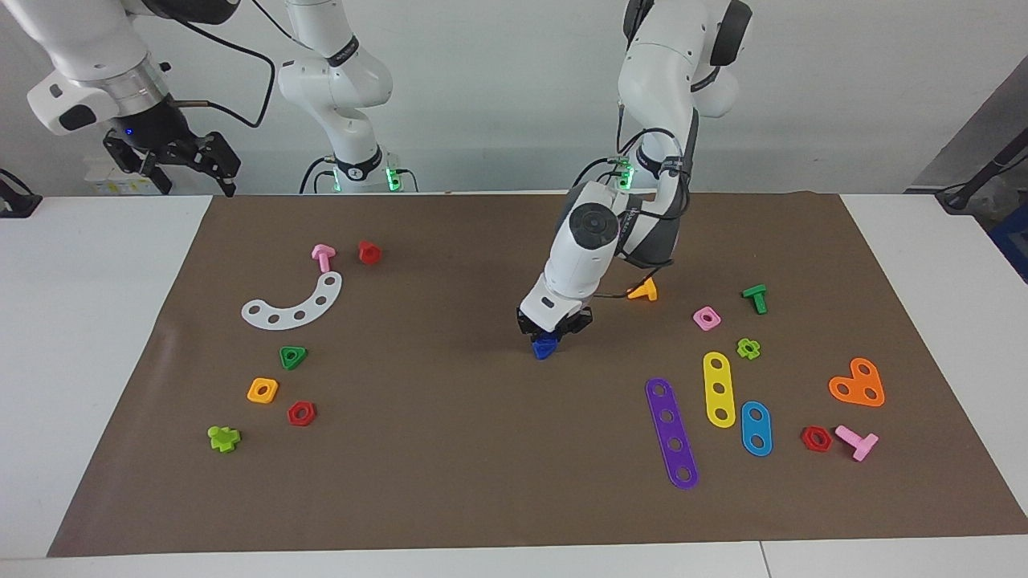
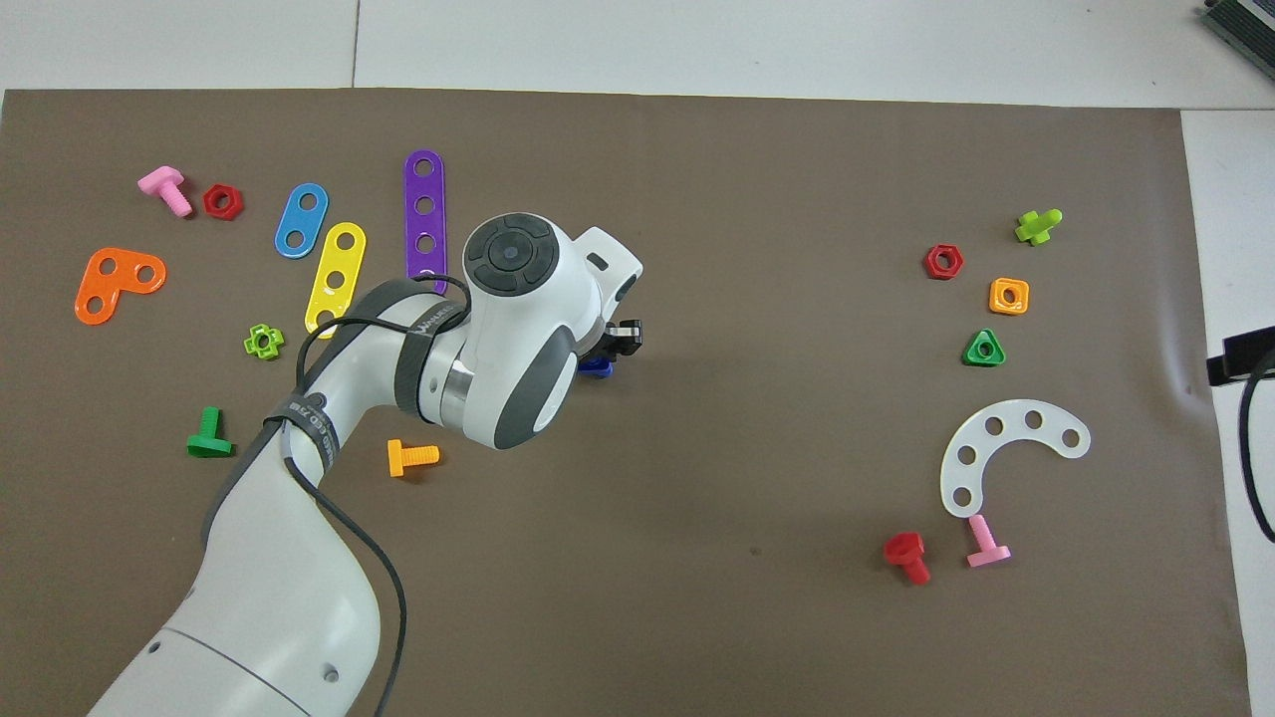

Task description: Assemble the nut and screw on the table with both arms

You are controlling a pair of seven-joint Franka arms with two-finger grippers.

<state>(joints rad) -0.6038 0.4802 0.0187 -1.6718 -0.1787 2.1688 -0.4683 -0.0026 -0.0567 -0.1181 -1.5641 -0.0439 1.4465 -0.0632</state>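
My left gripper (image 1: 551,331) reaches down over the middle of the brown mat of the table (image 1: 450,449), shut on a dark-blue piece. The triangular head of the screw (image 1: 544,348) pokes out under the fingertips, at or just above the mat. In the overhead view only a sliver of the screw (image 2: 596,367) shows beside the wrist. The nut is hidden; I cannot pick it out apart from the screw. My right gripper (image 1: 191,170) hangs open and empty, high over the mat's corner at the right arm's end.
An orange screw (image 1: 642,291) lies close to the left arm's wrist. Purple (image 1: 671,433), yellow (image 1: 719,388) and blue (image 1: 756,428) strips, a pink nut (image 1: 706,318) and other parts lie toward the left arm's end. A white arc (image 1: 294,303), green nut (image 1: 293,356) and orange nut (image 1: 263,390) lie toward the right arm's end.
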